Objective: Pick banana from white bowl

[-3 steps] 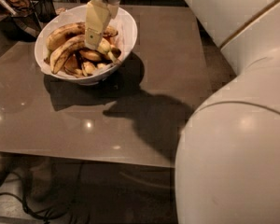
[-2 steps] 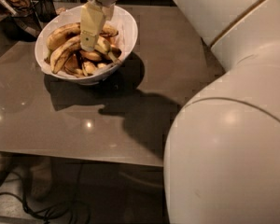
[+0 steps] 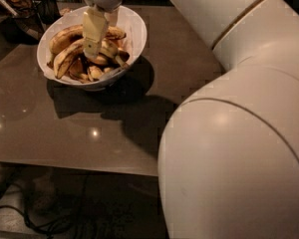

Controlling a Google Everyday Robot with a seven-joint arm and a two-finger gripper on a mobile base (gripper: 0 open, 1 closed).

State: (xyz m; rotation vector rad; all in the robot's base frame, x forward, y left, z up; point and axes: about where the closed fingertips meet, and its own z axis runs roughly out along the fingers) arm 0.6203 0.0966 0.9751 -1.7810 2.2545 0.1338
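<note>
Several fruits crowd the white bowl (image 3: 135, 31) at the table's (image 3: 65, 133) far-left corner; the gripper (image 3: 93, 49) points straight down among them onto the curved banana (image 3: 65, 59), likely for a top grasp, though whether it has closed on anything I cannot tell

The scene was dim and warm-toned, lit from overhead. Two small lamp reflections (image 3: 93, 132) glared on the glossy brown table (image 3: 35, 148). The white bowl (image 3: 135, 36) was the brightest thing at the far side, its inner wall catching the light. The gripper (image 3: 93, 50), lowered into the bowl, glowed pale yellow. A heavy shadow (image 3: 132, 91) spread from under the bowl toward the near edge and merged with the arm's shadow. The big white arm (image 3: 239, 143) at right showed a soft highlight on its rounded shell. The floor (image 3: 65, 208) below was almost black.
</note>
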